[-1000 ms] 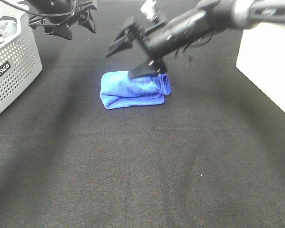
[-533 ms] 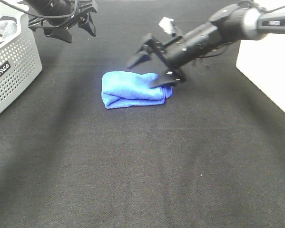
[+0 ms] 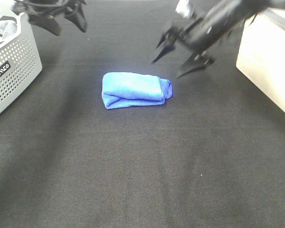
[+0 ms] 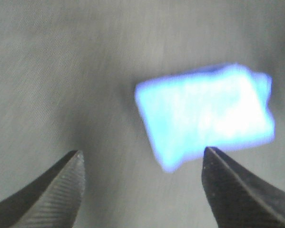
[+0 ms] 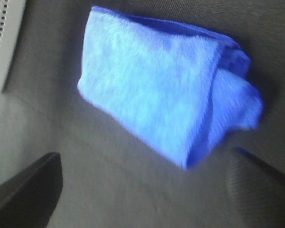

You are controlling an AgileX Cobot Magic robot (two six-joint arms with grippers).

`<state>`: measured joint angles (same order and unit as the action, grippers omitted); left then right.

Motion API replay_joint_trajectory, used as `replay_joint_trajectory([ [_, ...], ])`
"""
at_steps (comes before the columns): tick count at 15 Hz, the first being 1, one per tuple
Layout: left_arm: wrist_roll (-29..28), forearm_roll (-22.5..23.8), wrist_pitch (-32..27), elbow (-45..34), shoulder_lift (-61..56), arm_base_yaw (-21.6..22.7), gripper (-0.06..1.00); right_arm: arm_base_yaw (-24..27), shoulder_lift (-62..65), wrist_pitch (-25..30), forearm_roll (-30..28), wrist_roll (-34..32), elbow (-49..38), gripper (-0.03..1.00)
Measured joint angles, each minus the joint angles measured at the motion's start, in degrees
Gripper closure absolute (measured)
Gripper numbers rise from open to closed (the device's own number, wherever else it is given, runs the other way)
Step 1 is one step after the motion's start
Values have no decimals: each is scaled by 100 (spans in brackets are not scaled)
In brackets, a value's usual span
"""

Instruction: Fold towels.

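Note:
A royal-blue towel [image 3: 135, 90] lies folded into a small thick rectangle on the black cloth, left of centre. It shows in the left wrist view [image 4: 204, 121] and in the right wrist view [image 5: 161, 107] too. My right gripper [image 3: 178, 59] is open and empty, raised above and to the right of the towel, not touching it. My left gripper [image 3: 66, 21] is open and empty at the far left, high above the table, well apart from the towel.
A grey perforated basket [image 3: 11, 66] with contents stands at the left edge. A white box [image 3: 268, 61] stands at the right edge. The black cloth [image 3: 142, 166] covers the table.
My right gripper has let go of the towel and lifted up and to the right. The towel now lies flat and folded. My left gripper has risen slightly and moved to the left.

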<state>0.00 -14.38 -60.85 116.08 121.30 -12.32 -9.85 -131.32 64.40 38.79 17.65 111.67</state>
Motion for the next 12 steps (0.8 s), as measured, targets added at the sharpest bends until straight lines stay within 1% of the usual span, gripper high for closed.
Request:
replay_joint_trajectory([
  [1, 0, 0, 0, 0, 0, 0, 28, 0, 0, 0, 0, 0, 0, 9],
  [2, 40, 223, -372, 0, -229, 0, 28, 0, 350, 298, -441, -218, 0, 9],
  [3, 126, 401, -567, 0, -424, -6, 28, 0, 573, 435, -688, -355, 0, 9],
  [4, 172, 579, -739, 0, -596, -6, 28, 0, 791, 458, -905, -476, 0, 9],
  [6, 189, 785, -831, -46, -985, -23, 28, 0, 1358, 464, -1398, -699, -218, 9],
  [7, 212, 842, -831, -269, -1249, -34, 28, 0, 1662, 470, -1627, -762, -464, 9],
  [9, 212, 842, -831, -985, -2057, -46, 28, 0, 2401, 470, -1925, -779, -1192, 9],
  [12, 212, 882, -854, -2739, -3489, -46, 28, 0, 3707, 487, -2103, -785, -2607, 9],
])
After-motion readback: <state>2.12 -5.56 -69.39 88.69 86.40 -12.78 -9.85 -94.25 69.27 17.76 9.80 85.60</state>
